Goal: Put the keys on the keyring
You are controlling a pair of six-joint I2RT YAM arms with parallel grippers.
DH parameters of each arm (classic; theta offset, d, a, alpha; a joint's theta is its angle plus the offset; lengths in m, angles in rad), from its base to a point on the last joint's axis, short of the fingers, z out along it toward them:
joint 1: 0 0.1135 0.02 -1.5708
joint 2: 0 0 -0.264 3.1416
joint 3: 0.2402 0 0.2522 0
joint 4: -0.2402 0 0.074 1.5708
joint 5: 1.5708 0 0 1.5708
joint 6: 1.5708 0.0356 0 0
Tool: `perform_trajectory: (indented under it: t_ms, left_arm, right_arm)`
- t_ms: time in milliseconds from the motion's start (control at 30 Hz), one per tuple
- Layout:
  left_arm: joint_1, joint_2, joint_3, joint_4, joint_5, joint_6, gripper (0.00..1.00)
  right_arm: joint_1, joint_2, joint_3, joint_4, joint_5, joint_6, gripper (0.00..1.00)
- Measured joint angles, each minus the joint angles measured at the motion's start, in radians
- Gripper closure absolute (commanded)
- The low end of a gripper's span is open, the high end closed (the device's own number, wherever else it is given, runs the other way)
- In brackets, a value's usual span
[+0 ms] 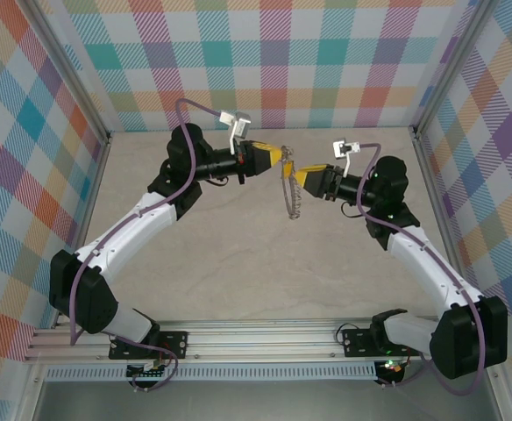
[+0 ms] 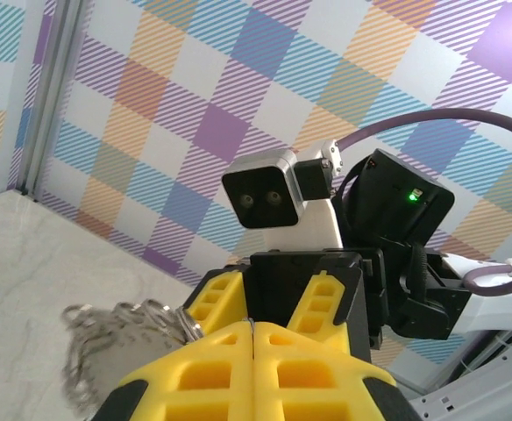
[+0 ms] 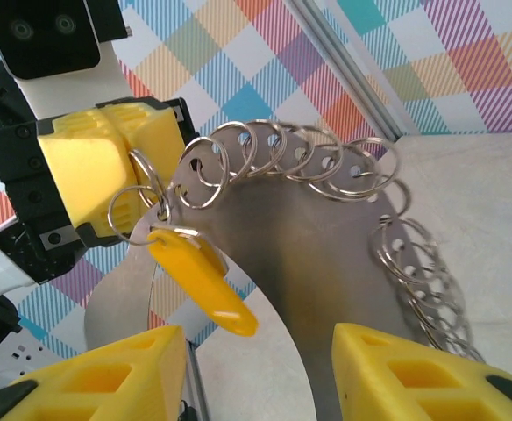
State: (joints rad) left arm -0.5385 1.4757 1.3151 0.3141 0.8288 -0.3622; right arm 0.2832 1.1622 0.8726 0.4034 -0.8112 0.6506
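Item one, left gripper (image 2: pixel 252 342): I log its yellow fingers pressed together, pinching one wire ring at the end of the keyring (image 3: pixel 326 246). The keyring is a curved metal plate strung with a row of such rings, and it hangs from that grip above the table (image 1: pixel 221 263), between the two arms. Item two, key (image 3: pixel 205 285): I see this yellow piece dangling from a ring just beside the left fingertips, its tip slanting down toward the right gripper (image 3: pixel 256 373), whose fingers I note as spread apart, just below the key and clear of it.
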Motion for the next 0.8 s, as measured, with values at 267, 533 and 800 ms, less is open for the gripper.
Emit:
perform_trajectory:
  t_ms: [267, 533, 800]
  left_arm:
    - [-0.005, 0.000, 0.000, 0.014, 0.015, -0.016, 1.00]
    - [-0.018, 0.000, 0.000, 0.014, 0.024, -0.016, 1.00]
    - [-0.021, 0.000, 0.000, 0.008, 0.026, -0.016, 1.00]
  right_arm:
    - [0.039, 0.002, 0.045, 0.023, 0.003, 0.000, 0.49]
    - [0.069, 0.024, 0.079, 0.028, -0.004, -0.012, 0.59]
    - [0.071, 0.035, 0.079, 0.026, -0.012, -0.019, 0.57]
